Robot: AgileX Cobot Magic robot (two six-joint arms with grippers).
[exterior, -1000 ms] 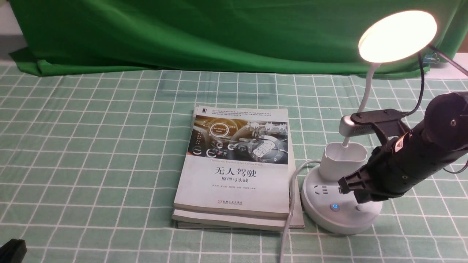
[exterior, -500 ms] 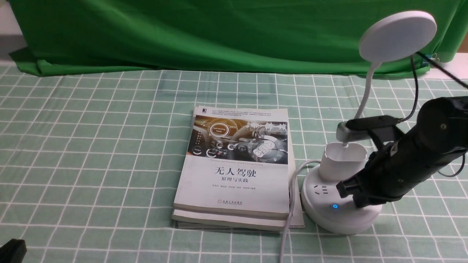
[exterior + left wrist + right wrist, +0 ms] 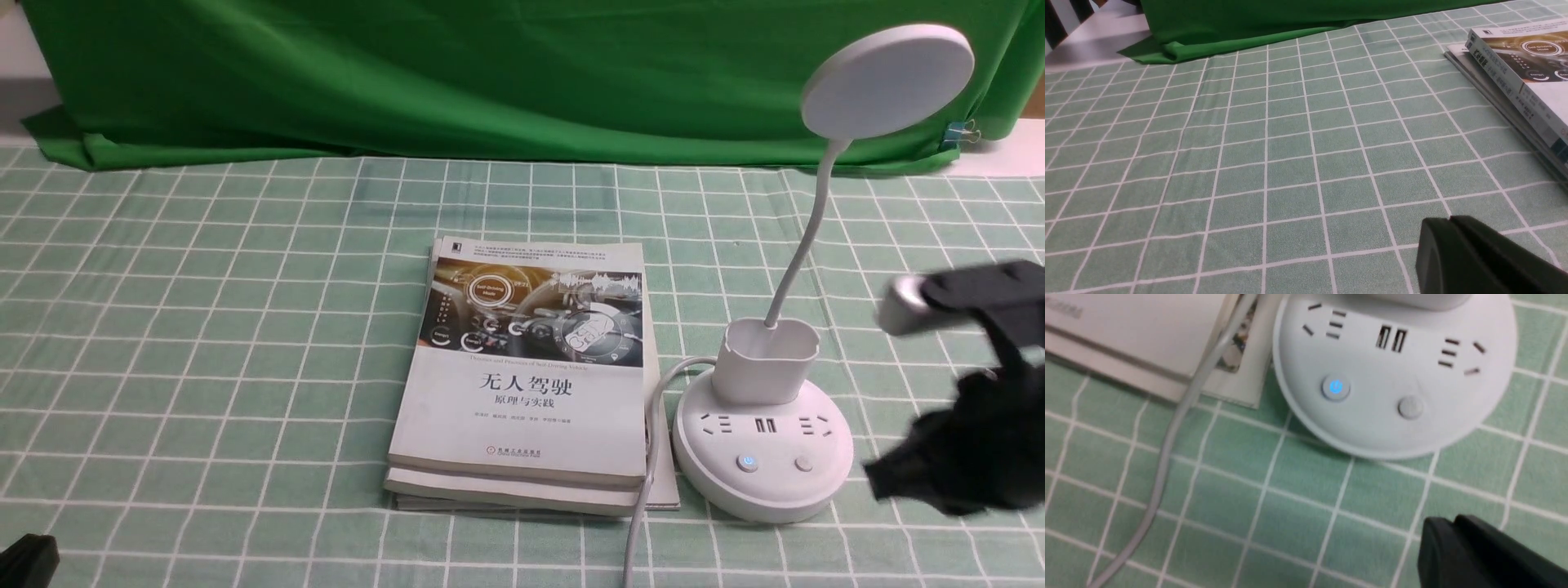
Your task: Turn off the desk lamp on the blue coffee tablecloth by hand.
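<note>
The white desk lamp (image 3: 764, 457) stands on the pale green checked tablecloth (image 3: 204, 327) at the right. Its disc head (image 3: 888, 80) is dark. The round base shows a blue-lit button (image 3: 746, 463) and a plain button (image 3: 804, 465). My right gripper (image 3: 878, 482), blurred and shut, hangs just right of the base, clear of it. In the right wrist view the base (image 3: 1392, 375) lies beyond the shut gripper (image 3: 1447, 524). My left gripper (image 3: 24, 559) rests at the near left corner, shut and empty; it also shows in the left wrist view (image 3: 1439, 224).
A stack of books (image 3: 522, 376) lies left of the lamp, also seen in the left wrist view (image 3: 1523, 77). The lamp's grey cable (image 3: 645, 490) runs toward the front edge beside the books. A dark green backdrop cloth (image 3: 457, 73) hangs at the back.
The lamp head went from lit to dark. My right gripper came down onto the base's right button, then pulled away to the right of the base.
</note>
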